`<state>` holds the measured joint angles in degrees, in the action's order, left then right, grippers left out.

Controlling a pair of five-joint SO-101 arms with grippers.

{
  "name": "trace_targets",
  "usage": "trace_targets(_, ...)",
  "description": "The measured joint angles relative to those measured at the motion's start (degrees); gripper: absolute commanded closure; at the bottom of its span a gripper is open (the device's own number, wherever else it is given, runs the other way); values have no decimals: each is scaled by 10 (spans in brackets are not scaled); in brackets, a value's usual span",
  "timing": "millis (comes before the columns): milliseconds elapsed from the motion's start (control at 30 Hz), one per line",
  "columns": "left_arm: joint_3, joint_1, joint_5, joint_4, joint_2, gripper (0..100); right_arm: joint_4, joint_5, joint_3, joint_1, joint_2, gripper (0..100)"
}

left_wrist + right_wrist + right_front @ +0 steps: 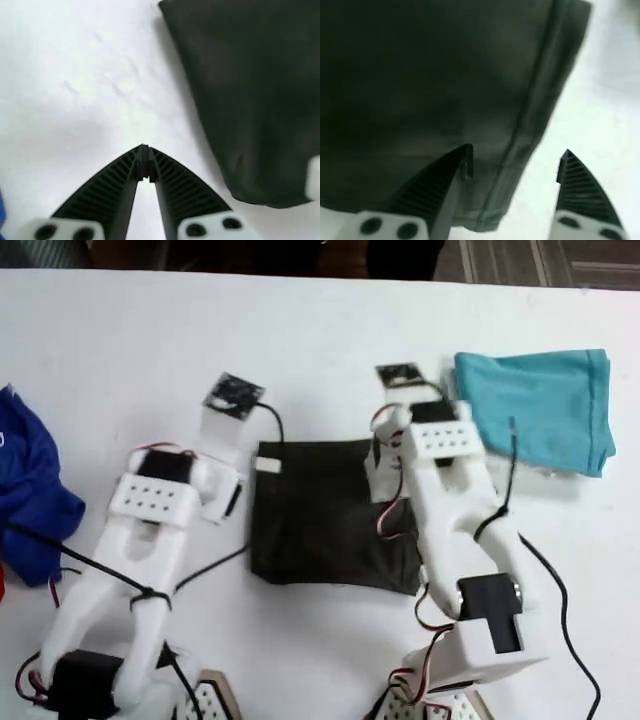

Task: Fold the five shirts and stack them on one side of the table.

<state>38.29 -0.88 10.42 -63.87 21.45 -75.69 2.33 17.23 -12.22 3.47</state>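
In the right wrist view the right gripper [515, 160] is seen spread, one finger over the hemmed edge of the black shirt [320, 515] and the other over the table [120, 340]. The left gripper [145, 165] is pressed together above bare table just beside that shirt, which is laid folded at the centre of the high view. For a clean lift, all layers should probably be pinched at once. A folded teal shirt [540, 405] is found at the upper right, a rumpled blue shirt [30, 490] at the left edge.
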Motion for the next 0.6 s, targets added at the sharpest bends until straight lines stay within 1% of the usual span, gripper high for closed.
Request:
trace_targets(233,0,63,-1,0,-1,975,53,-29,27,0,0,719)
trace_targets(400,0,69,-1,0,-1,975,82,-30,31,4,59,719)
trace_targets(467,0,72,0,0,-1,975,82,-30,18,4,98,719)
trace_targets(600,0,74,-1,0,-1,975,40,-30,-45,5,155,719)
